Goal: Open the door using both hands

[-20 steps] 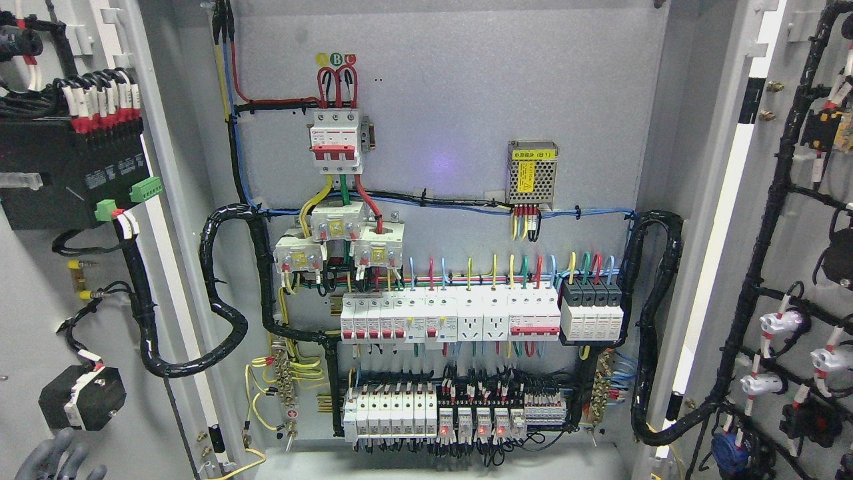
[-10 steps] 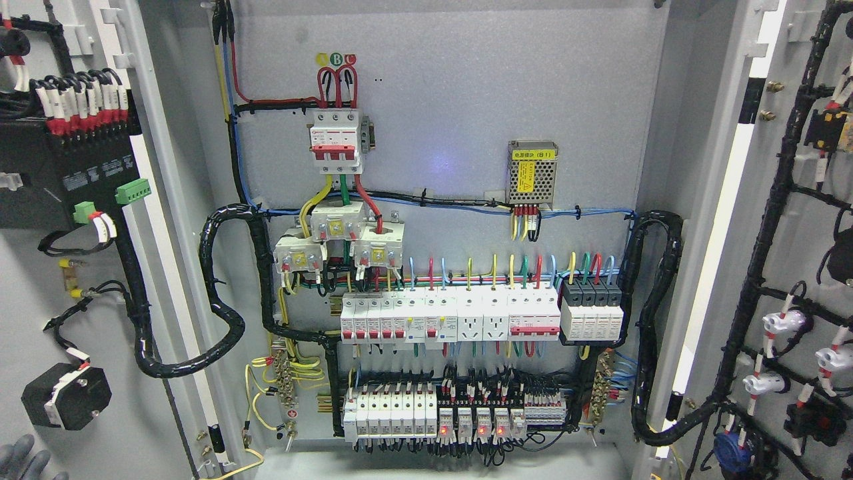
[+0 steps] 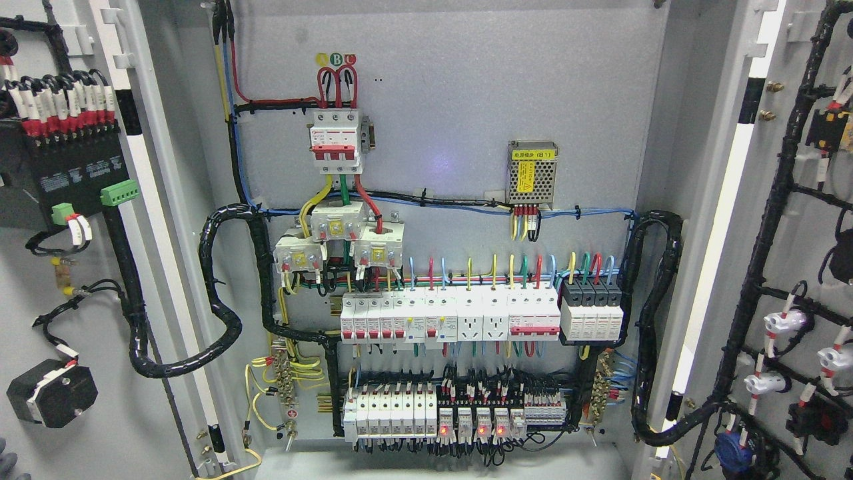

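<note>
Only a sliver of the left hand (image 3: 5,460), grey fingertips, is showing at the bottom left corner, so whether it is open or curled, or touching anything, cannot be told; the right hand is not showing at all. Directly above and beside that hand, the left door (image 3: 40,280) is standing swung wide, its inner face carrying a black module (image 3: 60,173) with red-tipped wires far above the hand and a black octagonal part (image 3: 52,393) just up and to the right of it. Farther to the hand's right, a thick black cable bundle (image 3: 220,287) is looping from the door into the open cabinet (image 3: 440,133), where rows of white breakers (image 3: 446,320) are sitting. Across the whole cabinet from the hand, the right door (image 3: 793,267) is also standing open, its wiring harness facing the camera.
</note>
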Controlling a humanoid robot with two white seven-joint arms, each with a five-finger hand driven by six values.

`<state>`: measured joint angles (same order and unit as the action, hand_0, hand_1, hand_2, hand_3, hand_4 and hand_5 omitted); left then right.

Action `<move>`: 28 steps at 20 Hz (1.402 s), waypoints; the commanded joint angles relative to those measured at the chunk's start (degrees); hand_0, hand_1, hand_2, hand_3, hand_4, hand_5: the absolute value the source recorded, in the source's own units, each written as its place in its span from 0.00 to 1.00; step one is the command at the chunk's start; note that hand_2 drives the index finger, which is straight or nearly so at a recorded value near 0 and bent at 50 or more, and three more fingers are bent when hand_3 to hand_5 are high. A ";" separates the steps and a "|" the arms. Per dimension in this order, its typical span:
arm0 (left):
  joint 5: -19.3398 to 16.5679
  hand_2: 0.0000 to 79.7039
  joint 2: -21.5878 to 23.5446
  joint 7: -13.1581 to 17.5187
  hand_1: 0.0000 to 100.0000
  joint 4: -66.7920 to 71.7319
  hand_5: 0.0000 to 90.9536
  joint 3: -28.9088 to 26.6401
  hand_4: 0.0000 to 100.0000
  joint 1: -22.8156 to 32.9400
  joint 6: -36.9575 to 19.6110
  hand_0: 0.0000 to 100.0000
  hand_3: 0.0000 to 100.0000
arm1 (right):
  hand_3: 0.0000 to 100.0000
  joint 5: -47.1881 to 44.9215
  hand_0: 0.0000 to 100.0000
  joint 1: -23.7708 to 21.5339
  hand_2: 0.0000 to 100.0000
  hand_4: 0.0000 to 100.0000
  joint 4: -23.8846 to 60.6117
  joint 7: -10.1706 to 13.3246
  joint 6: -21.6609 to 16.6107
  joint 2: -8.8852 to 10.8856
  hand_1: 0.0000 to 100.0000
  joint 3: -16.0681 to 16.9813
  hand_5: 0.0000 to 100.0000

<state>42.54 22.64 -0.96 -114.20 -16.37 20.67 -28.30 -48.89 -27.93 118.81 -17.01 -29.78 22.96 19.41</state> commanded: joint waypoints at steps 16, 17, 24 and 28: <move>5.18 0.00 4.96 0.00 0.00 8.38 0.00 -2.53 0.00 -2.21 2.90 0.00 0.00 | 0.00 -0.42 0.19 -0.28 0.00 0.00 -1.30 0.05 -0.10 -0.90 0.00 0.63 0.00; 5.27 0.00 4.96 0.00 0.00 8.46 0.00 -2.53 0.00 -2.21 2.90 0.00 0.00 | 0.00 -0.42 0.19 -0.28 0.00 0.00 -1.30 0.05 -0.10 -0.90 0.00 0.63 0.00; 5.45 0.00 4.96 0.00 0.00 9.34 0.00 -2.53 0.00 -3.00 2.90 0.00 0.00 | 0.00 -0.42 0.19 -0.10 0.00 0.00 -0.43 0.23 -0.10 -0.90 0.00 0.55 0.00; 6.24 0.00 5.66 0.00 0.00 10.39 0.00 -2.53 0.00 -3.88 2.90 0.00 0.00 | 0.00 -0.60 0.19 0.07 0.00 0.00 0.10 0.05 -0.28 -0.82 0.00 0.11 0.00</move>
<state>47.94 26.99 -0.99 -106.29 -18.59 17.70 -25.34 -49.35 -28.04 118.25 -16.72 -29.90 22.17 19.88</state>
